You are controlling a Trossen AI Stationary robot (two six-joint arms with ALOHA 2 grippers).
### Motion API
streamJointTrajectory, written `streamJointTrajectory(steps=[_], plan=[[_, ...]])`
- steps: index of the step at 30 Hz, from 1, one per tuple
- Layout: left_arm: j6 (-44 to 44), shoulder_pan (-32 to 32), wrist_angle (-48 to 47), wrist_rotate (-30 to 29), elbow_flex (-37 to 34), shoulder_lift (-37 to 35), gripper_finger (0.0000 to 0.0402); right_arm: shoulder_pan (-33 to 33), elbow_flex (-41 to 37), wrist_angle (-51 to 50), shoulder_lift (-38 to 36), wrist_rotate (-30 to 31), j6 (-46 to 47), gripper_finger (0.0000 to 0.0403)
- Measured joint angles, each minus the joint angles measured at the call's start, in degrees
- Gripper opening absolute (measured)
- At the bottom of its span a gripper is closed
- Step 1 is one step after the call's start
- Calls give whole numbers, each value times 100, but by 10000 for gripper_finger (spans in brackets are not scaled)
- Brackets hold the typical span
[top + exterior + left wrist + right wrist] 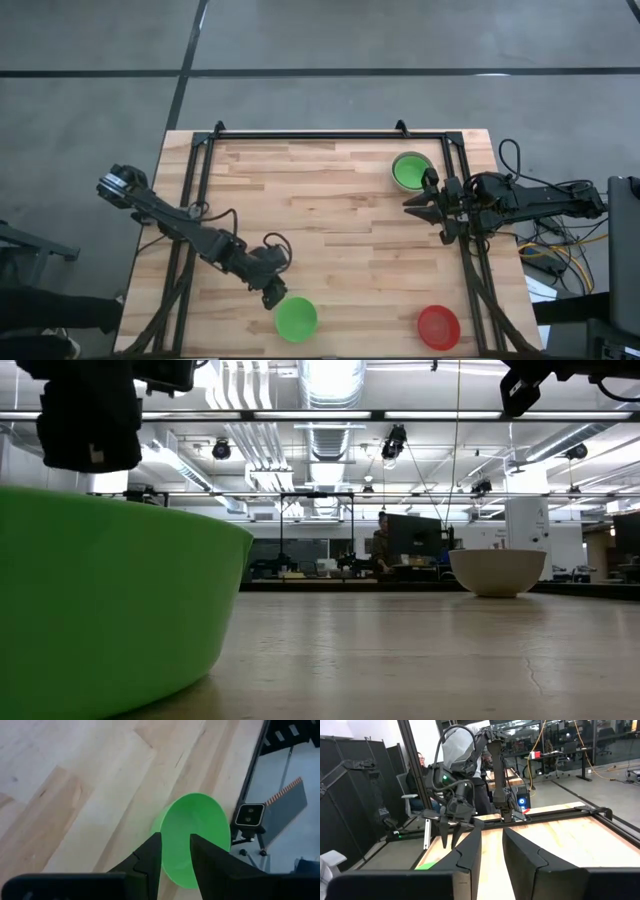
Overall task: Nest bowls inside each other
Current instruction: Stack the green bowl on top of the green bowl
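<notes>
A bright green bowl [296, 318] [200, 832] stands upright on its base near the table's near edge. My left gripper [272, 293] [175, 860] hangs open just above it on its left side, slanting down, with the fingers clear of the rim. At the far right, another green bowl [409, 170] sits inside a pale grey-white bowl [497, 571]. My right gripper [412, 205] [492, 850] is open and level just near of that pair, pointing toward the table's left with nothing between its fingers. A red bowl [438, 326] stands alone at the near right.
A black metal frame [330, 134] runs round the wooden table top. A small camera on a stand [248, 815] sits at the near edge beside the green bowl. Cables [560, 250] lie off the right edge. A person [417, 767] sits beyond the table's left side.
</notes>
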Motion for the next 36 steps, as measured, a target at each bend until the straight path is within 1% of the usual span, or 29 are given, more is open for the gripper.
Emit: streamJointTrajectory(steps=[6,18,22,26,29,36], plan=[[-200,-85,18,8,-25,40,106,1,0,0,0,1,0,68],[-467,-487,29,64,-25,77,106,2,0,0,-2,0,0,82],[-642,-550,26,59,-26,77,106,2,0,0,-1,0,0,79],[-663,-523,15,-232,-29,77,106,1,0,0,-1,0,0,72],[-493,-514,39,-369,-29,77,106,0,0,0,-1,0,0,68],[345,-542,499,-489,-31,211,106,0,0,2,0,0,0,75]])
